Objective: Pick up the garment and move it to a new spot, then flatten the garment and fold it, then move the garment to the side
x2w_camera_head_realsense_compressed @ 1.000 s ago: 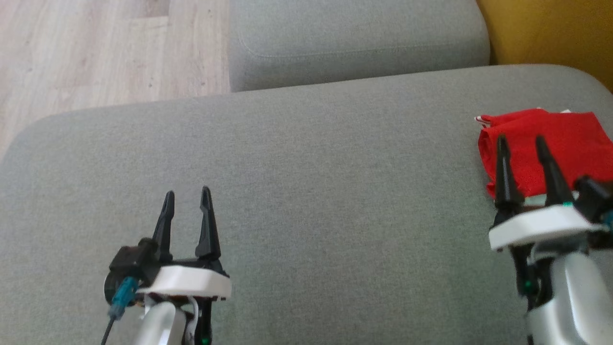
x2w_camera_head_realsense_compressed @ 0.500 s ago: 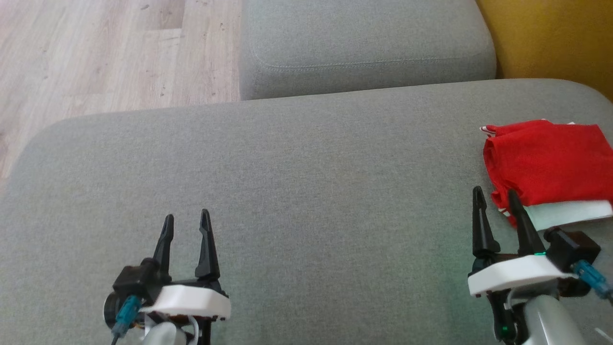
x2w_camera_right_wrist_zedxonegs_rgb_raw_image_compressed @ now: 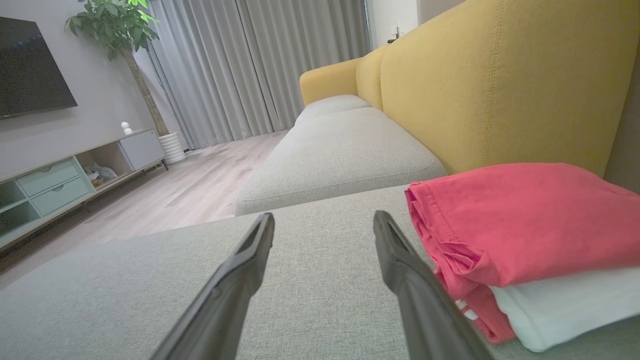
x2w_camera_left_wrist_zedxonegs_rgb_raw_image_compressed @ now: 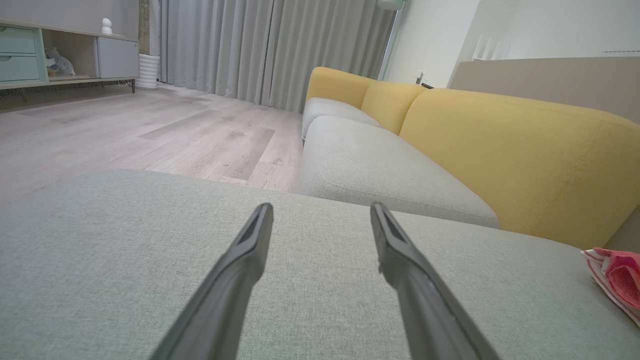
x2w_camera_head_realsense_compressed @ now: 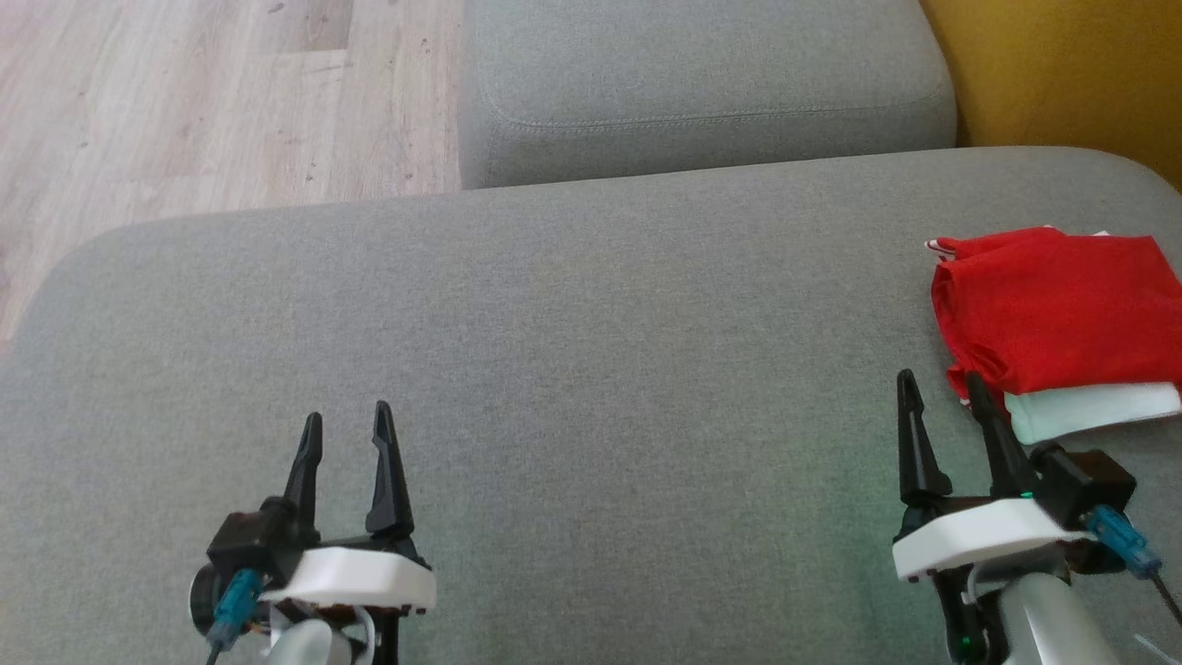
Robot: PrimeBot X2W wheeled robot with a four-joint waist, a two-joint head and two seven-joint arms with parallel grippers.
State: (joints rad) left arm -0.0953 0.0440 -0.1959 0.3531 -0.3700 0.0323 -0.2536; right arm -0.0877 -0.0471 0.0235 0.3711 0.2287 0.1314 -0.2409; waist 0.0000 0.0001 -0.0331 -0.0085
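garment [x2w_camera_right_wrist_zedxonegs_rgb_raw_image_compressed: 525, 220]: folded, on grey cushion [x2w_camera_right_wrist_zedxonegs_rgb_raw_image_compressed: 310, 295] | right gripper [x2w_camera_right_wrist_zedxonegs_rgb_raw_image_compressed: 324, 215]: jaws apart, empty

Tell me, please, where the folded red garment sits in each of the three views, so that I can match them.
Head view: the red garment lies at the right edge, mid-height, on the grey cushion.
Left wrist view: the garment is a sliver at the lower right edge.
Right wrist view: the garment is large, right of centre, red over a white layer.
Shared landmark: the yellow backrest behind it.

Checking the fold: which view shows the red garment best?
Right wrist view: the red garment is close, its folded layers visible. Head view crops it at the right edge; left wrist view catches one corner.
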